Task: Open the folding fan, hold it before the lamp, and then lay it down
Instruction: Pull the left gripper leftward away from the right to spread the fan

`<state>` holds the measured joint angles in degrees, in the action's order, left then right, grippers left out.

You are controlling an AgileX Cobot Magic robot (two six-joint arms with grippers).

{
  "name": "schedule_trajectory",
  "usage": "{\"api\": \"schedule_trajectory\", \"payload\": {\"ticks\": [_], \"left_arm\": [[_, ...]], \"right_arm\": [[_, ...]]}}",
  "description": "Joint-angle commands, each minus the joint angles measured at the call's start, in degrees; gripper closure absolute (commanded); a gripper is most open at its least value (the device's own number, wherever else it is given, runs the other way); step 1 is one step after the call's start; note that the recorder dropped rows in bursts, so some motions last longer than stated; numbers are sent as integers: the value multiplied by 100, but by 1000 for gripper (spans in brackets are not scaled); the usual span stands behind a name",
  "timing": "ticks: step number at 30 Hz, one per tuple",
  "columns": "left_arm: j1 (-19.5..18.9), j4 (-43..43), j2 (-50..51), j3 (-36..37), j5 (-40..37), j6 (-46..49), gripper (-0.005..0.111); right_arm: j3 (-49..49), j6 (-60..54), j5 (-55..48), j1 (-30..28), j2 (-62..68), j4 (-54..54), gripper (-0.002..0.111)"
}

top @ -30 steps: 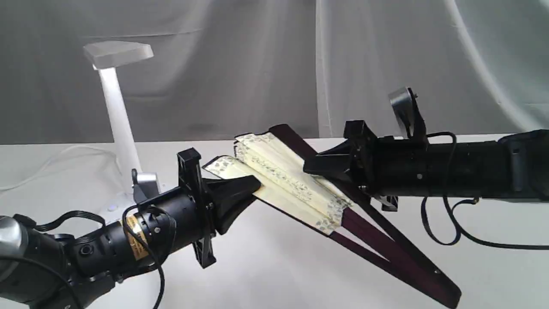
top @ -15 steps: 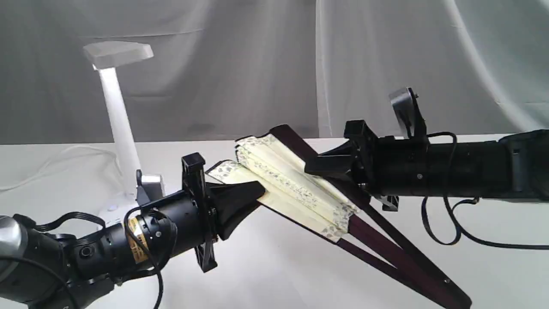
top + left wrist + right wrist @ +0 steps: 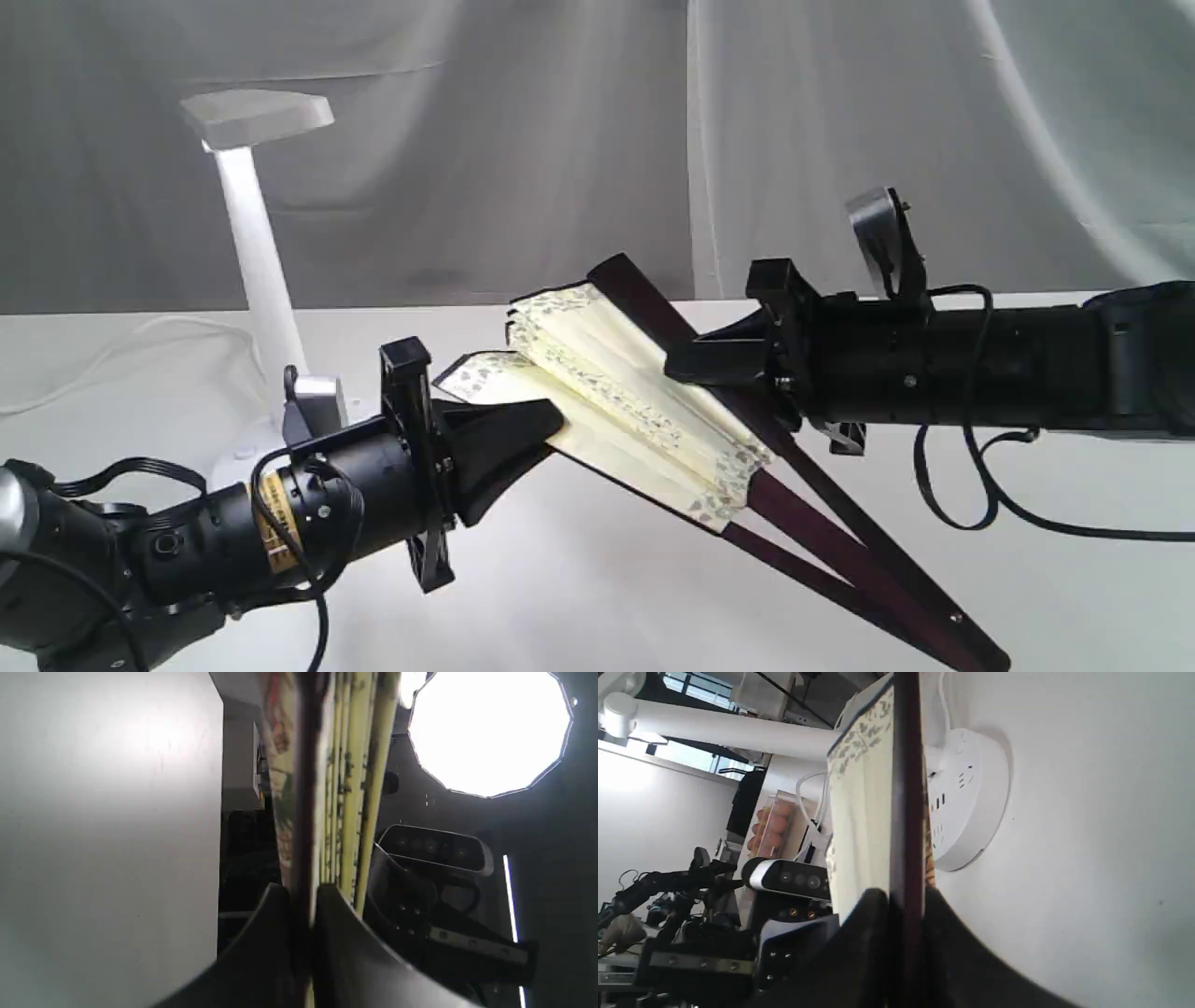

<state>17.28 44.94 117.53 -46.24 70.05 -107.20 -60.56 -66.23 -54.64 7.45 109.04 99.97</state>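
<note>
The folding fan hangs above the table, partly spread, its cream pleats bunched and its dark maroon ribs running down to the pivot at the lower right. My left gripper is shut on the fan's near outer guard. My right gripper is shut on the far outer guard. The white lamp stands behind and to the left, its flat head up high; its round socketed base shows in the right wrist view.
The white table lies under the fan. A white cord trails left from the lamp's base. A grey draped curtain closes the back. A black cable loops under my right arm.
My left gripper has pulled its guard slightly left and down, so the pleats have spread a little wider. The right gripper has hardly moved.
</note>
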Motion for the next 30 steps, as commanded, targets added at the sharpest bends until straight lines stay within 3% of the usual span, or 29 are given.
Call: {"api": "schedule_trajectory", "payload": {"ticks": [1, 30], "left_arm": [[-40, 54, -24, -4, -9, 75, 107], [-40, 237, -338, 8, -9, 67, 107]], "right_arm": [[-25, -141, 314, -31, -70, -2, 108], [-25, -138, -166, -1091, -70, -2, 108]]}}
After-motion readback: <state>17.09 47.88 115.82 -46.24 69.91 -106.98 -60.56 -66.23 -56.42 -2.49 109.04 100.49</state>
